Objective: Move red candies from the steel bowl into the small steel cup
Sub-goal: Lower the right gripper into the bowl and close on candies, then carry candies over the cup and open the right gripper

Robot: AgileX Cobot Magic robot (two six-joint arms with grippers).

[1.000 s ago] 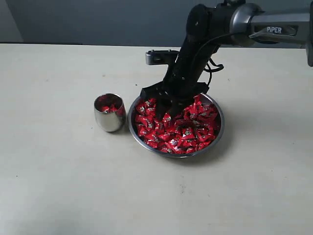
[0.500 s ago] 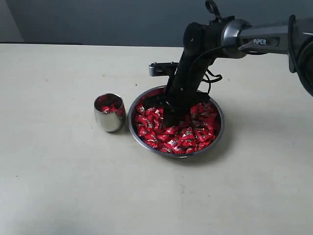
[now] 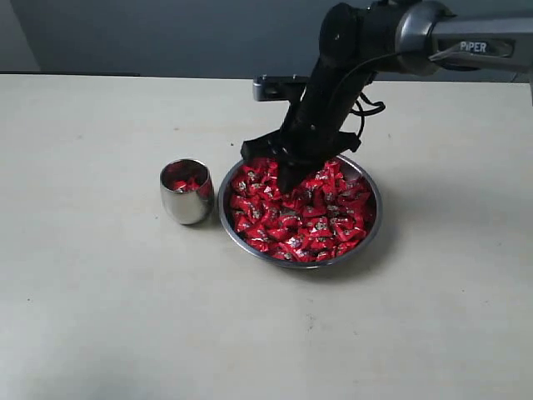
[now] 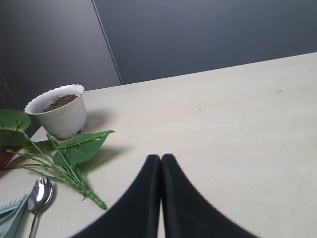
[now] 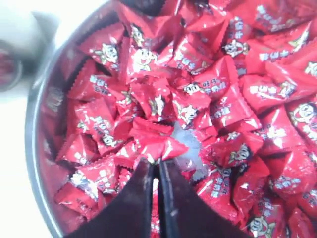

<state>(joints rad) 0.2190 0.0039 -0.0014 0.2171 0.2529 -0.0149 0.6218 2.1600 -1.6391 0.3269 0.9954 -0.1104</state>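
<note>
Bowl [image 3: 300, 264]: heaped with red candies [image 3: 308, 221].
Cup [image 3: 185, 208]: just beside bowl.
Right end effector [image 5: 155, 164]: clamped on one candy's wrapper.
Left end effector [image 4: 161, 157]: together, empty.

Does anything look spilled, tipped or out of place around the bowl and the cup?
Nothing stands out. The small steel cup stands upright beside the steel bowl. The red candies lie only inside these two, and no candy is on the table.
</note>
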